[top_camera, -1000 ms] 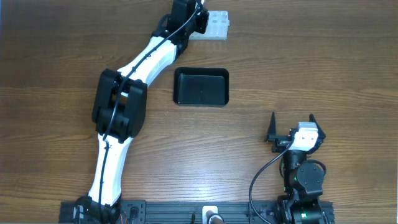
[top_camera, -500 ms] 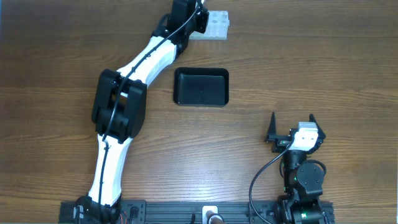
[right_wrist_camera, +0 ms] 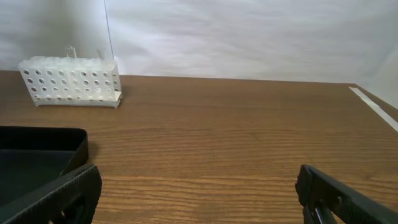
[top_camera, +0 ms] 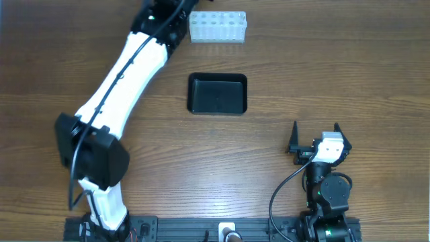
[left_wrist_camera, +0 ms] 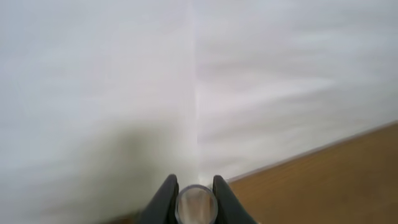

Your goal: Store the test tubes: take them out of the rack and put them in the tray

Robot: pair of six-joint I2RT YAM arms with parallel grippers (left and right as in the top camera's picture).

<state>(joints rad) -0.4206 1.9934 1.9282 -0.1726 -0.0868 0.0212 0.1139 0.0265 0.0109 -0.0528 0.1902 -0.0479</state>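
White arm [top_camera: 127,67] outstretched, tube [left_wrist_camera: 196,205] in claw [left_wrist_camera: 194,186]

Wooden tabletop [top_camera: 349,74], brown grain. White wall [right_wrist_camera: 249,37] behind far edge. Pale strip [right_wrist_camera: 373,107] on tabletop near corner.

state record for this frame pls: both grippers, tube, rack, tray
left gripper: shut on a test tube, raised, left of the rack
test tube: clamped between the left fingers, seen end-on
rack: at the far side of the table, beyond the tray; a few tube tops appear to stick out
tray: black, empty, mid-table
right gripper: open, holding nothing, near its own base
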